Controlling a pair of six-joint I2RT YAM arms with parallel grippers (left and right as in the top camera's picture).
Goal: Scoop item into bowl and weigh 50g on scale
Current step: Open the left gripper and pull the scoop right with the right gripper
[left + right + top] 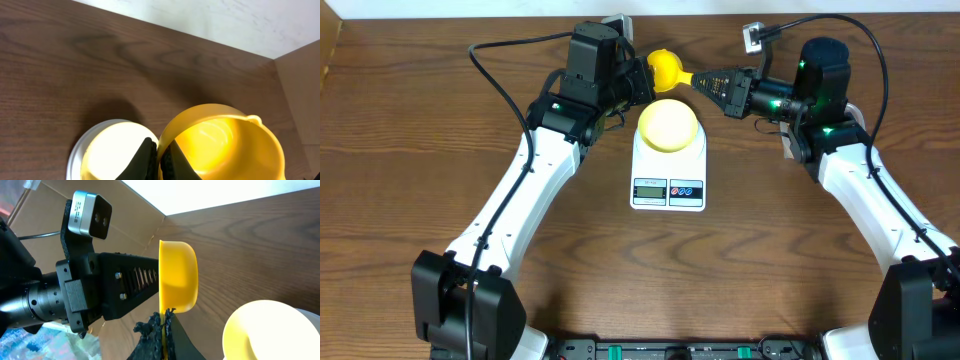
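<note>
Your left arm reaches to the middle, left gripper pinched on the scoop rim, fingers nearly together. Your right arm bends to the middle, right gripper clamped on the scoop handle.

Overhead looks straight down on my whole table, far off. Left wrist camera close, angled down at tabletop. Right wrist close, rolled sideways. All three share scoop and bowl.
</note>
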